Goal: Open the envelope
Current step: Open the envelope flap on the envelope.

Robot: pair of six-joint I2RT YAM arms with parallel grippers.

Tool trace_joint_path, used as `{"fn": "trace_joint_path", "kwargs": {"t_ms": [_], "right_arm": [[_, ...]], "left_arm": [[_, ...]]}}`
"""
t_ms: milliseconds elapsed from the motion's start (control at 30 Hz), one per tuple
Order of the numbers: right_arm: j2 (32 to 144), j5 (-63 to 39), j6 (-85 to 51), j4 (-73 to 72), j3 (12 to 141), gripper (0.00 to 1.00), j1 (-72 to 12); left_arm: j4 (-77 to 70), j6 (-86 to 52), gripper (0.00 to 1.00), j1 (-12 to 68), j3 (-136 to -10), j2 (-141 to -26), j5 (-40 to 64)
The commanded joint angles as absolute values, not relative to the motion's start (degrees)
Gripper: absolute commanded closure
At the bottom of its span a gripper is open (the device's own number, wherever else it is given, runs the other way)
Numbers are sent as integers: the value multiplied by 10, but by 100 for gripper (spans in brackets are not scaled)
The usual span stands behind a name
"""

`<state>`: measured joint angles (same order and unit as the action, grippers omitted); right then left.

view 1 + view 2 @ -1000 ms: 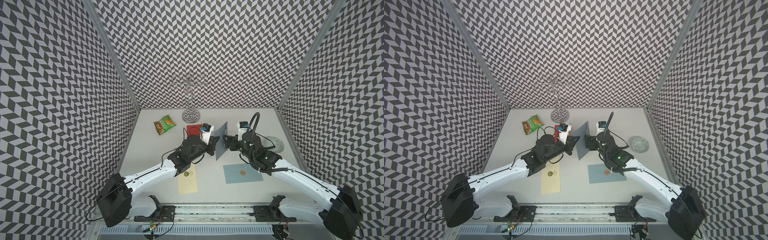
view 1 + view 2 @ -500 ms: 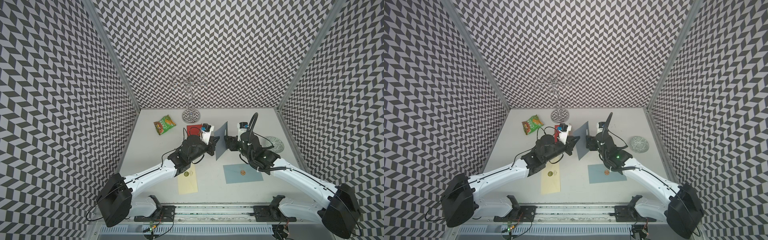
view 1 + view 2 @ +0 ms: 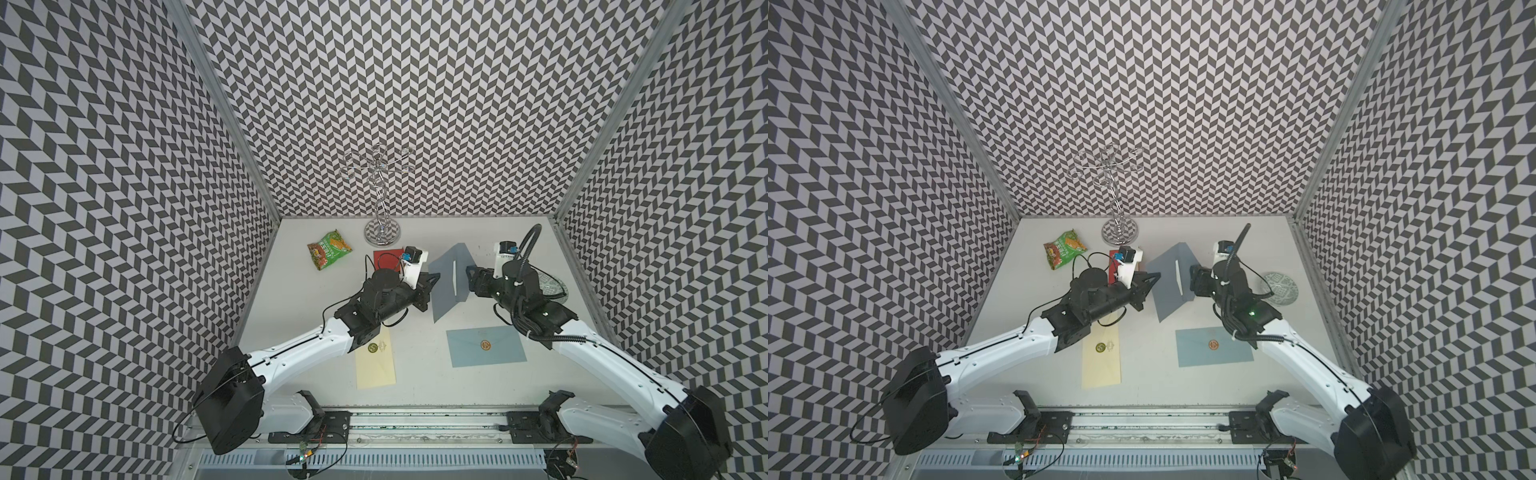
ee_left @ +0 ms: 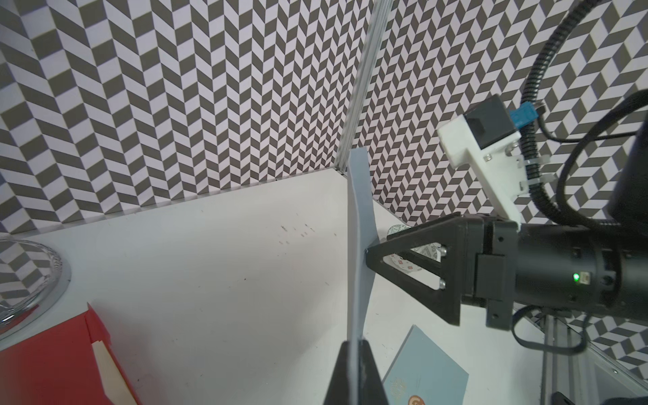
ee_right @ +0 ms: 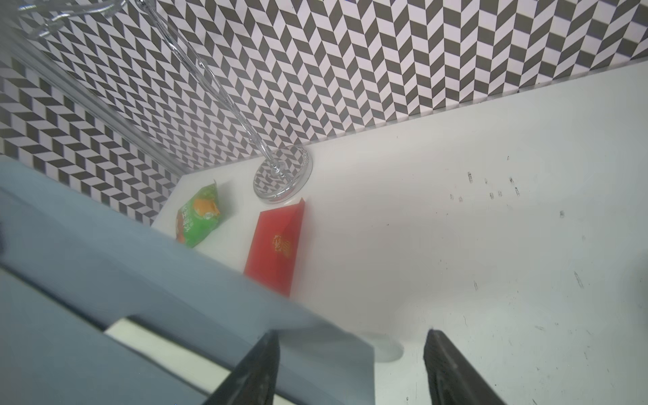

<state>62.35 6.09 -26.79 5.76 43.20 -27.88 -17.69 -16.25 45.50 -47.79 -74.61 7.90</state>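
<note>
Noting grey envelope (image 3: 444, 286) upright in mid-air, left gripper (image 3: 430, 277) clamped on one edge, right gripper (image 3: 468, 280) jaws apart at the opposite edge; we judge it light, bendy paper, best pinched at the flap

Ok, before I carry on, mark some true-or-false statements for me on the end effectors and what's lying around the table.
1. The left end effector is shut on the grey envelope, holding it upright. True.
2. The right end effector is clamped shut. False: its jaws stand apart at the envelope's edge.
3. The light blue envelope is lifted too. False: it lies flat on the table, untouched.
4. The red envelope lies next to the metal stand. True.
5. The snack bag is blue. False: it is green.
</note>
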Motion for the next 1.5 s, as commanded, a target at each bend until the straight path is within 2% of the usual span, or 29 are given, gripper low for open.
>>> {"fn": "trace_joint_path", "kwargs": {"t_ms": [0, 133, 367, 500, 600, 800, 1133, 1233, 1300, 1400, 1467], "right_arm": [[587, -66, -254, -26, 390, 33, -252], [577, -104, -240, -56, 363, 27, -245], [590, -177, -243, -114, 327, 28, -245], [592, -181, -250, -115, 327, 37, -236], [588, -240, -253, -131, 323, 46, -220], [584, -352, -266, -190, 310, 54, -205], [592, -394, -281, -215, 310, 66, -200], [593, -410, -283, -223, 311, 79, -197], [592, -418, -286, -226, 311, 82, -195], [591, -426, -288, -232, 309, 86, -194], [590, -430, -289, -235, 308, 93, -194]], "left_arm": [[-210, -199, 100, 421, -474, -751, 186], [-275, -284, 100, 364, -453, -753, 290], [-339, -350, 100, 321, -446, -756, 397], [-416, -413, 100, 294, -420, -754, 436], [-446, -442, 100, 274, -409, -753, 453], [-460, -456, 100, 263, -404, -752, 466], [-465, -461, 100, 255, -405, -755, 488], [-461, -460, 100, 250, -404, -754, 487], [-458, -458, 100, 249, -403, -754, 483], [-436, -448, 97, 248, -403, -753, 469], [-432, -446, 89, 248, -401, -755, 461]]}}
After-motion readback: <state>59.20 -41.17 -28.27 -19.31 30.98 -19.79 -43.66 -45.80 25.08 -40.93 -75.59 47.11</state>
